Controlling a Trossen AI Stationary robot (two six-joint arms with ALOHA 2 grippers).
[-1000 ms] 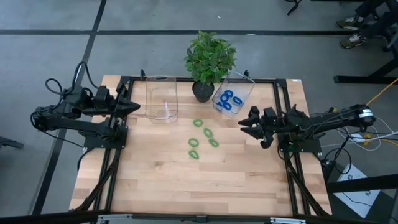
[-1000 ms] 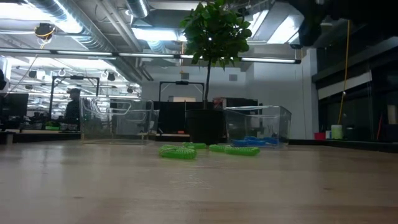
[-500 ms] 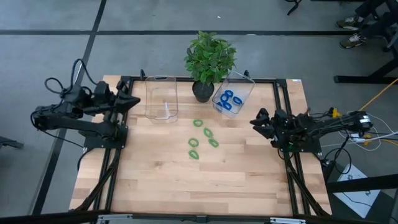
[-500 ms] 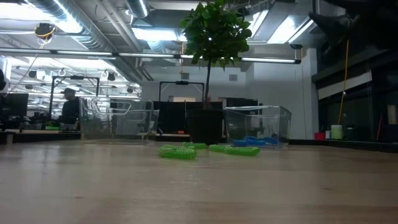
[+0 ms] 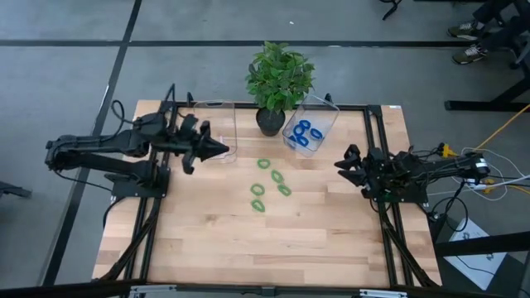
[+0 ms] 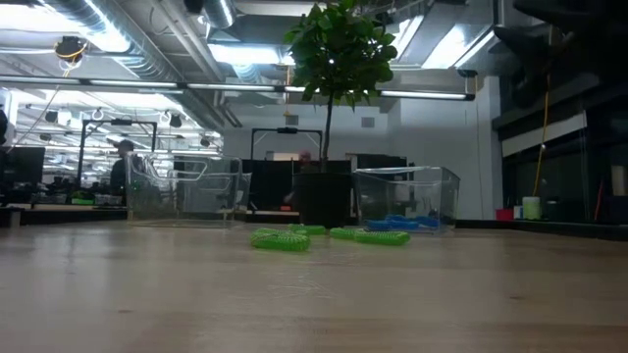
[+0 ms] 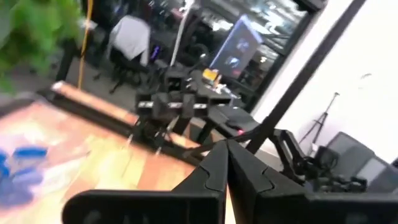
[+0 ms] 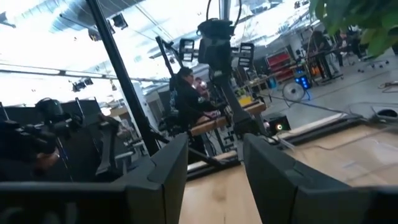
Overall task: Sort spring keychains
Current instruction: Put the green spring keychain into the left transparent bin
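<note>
**A:** High view first: how much of the sorting is done?

**B:** About half, I'd judge. The bright blue coiled spring keychains (image 5: 303,134) all lie inside the clear plastic bin on the right (image 5: 328,114), just beside the leafy green potted plant (image 5: 279,76). No blue one shows loose on the light wooden bench (image 5: 248,248).

**A:** And the green ones?

**B:** The light green coiled spring keychains (image 5: 270,184), five as far as I can count, lie in a loose cluster on the bench near its middle, in front of the two bins. The clear plastic bin on the left (image 5: 217,132) looks empty. So the green half of the job is left, if that bin is meant for them.

**A:** What are the arms doing?

**B:** The left claw (image 5: 222,150) reaches out over the bench at the front of the left bin, near the green cluster but not touching it. Its fingers are pressed together with nothing between them; the left wrist view shows them meeting at the tips. It must open before it can pick anything up.

**A:** The right one?

**B:** The right claw (image 5: 341,162) waits at the right side of the bench, well apart from the keychains, its fingers spread and empty.

**A:** Does the low view add anything?

**B:** Only that the green coils lie flat on the bench in front of the bins.
</note>
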